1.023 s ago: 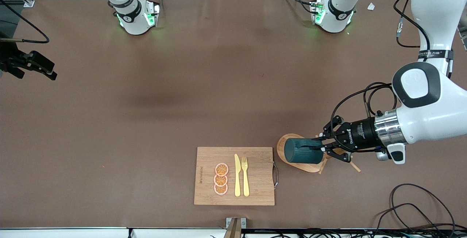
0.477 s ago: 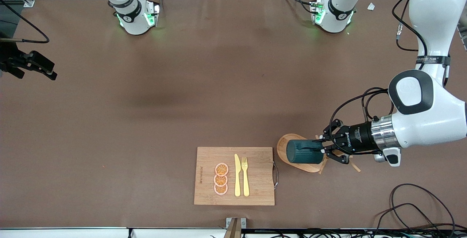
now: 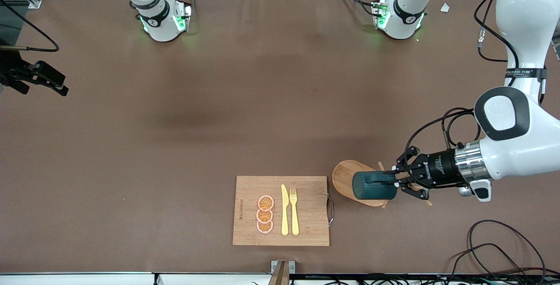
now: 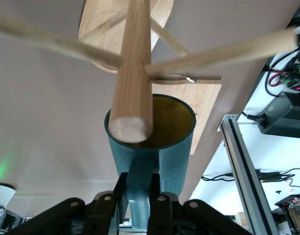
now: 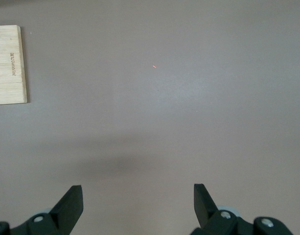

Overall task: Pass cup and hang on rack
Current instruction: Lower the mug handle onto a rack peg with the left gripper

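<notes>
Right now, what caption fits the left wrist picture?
Left pincer holds the cup by its handle, beside the rack post.

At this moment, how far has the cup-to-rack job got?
The right end effector waits open and empty. In hand: the left end effector holds the cup by its handle, on its side over the rack. Left: hook the handle on a peg and release.

Brown table [image 3: 218,101] — cutting board [image 3: 249,189], rack [image 3: 343,178].
</notes>
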You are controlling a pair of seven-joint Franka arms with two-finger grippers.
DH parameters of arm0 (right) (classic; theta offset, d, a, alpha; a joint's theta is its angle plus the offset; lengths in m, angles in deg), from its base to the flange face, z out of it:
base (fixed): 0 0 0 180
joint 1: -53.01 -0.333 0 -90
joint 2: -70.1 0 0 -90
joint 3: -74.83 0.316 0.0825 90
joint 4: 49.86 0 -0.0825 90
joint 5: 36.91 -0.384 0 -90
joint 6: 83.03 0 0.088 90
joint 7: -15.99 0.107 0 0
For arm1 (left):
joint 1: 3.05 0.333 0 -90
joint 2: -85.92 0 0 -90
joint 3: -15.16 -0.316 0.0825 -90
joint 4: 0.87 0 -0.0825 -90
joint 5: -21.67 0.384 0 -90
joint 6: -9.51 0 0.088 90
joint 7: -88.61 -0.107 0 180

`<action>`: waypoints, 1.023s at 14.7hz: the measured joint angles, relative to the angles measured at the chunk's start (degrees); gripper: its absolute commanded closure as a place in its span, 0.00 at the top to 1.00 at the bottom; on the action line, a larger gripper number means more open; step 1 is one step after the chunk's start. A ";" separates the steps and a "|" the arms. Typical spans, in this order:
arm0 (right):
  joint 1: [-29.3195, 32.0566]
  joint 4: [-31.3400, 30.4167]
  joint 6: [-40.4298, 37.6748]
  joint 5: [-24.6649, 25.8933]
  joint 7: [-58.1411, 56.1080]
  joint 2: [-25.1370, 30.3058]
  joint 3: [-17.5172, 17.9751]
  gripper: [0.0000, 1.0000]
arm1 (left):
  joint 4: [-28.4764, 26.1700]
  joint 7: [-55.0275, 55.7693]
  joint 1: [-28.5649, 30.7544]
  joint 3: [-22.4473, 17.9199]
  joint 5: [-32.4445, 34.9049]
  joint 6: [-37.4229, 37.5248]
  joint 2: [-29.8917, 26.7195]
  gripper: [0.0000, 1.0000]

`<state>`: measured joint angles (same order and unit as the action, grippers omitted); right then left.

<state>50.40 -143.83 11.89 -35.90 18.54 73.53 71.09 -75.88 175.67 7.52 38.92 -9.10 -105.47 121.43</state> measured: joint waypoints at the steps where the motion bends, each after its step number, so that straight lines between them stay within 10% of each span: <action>1: 0.00 0.00 0.00 0.00 0.00 0.00 0.00 1.00 | 0.00 -0.40 0.39 -0.01 0.00 0.00 0.00 0.00; 15: 0.00 0.00 0.01 0.00 0.00 0.00 0.00 1.00 | -0.06 -1.35 1.16 -0.01 0.00 0.00 1.03 0.07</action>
<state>50.40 -143.83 11.90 -35.90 18.54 73.53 71.09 -75.95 174.32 8.68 38.91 -9.10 -105.47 122.46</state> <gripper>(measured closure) 0.000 0.789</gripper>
